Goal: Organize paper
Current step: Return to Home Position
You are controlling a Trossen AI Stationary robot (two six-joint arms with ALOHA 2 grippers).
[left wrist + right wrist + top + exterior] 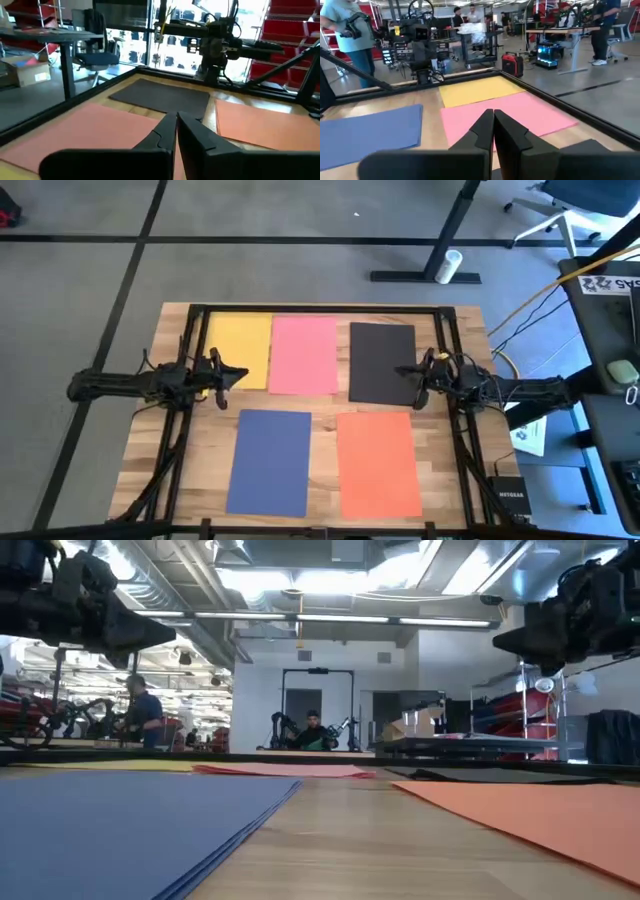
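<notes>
The left gripper (236,373) hangs clenched and empty above the yellow sheet (240,345), well clear of the table (322,460). The right gripper (402,372), fingers pressed together on nothing, hangs facing it above the black sheet (380,355). The pink sheet (304,355) lies flat between them. A bare strip of wood runs under both grippers' near side, and past it the navy sheet (270,462) lies by the left gripper and the orange sheet (378,463) by the right. A dark frame (320,308) rims the table. The sheets lie flat, with their edges roughly parallel.
</notes>
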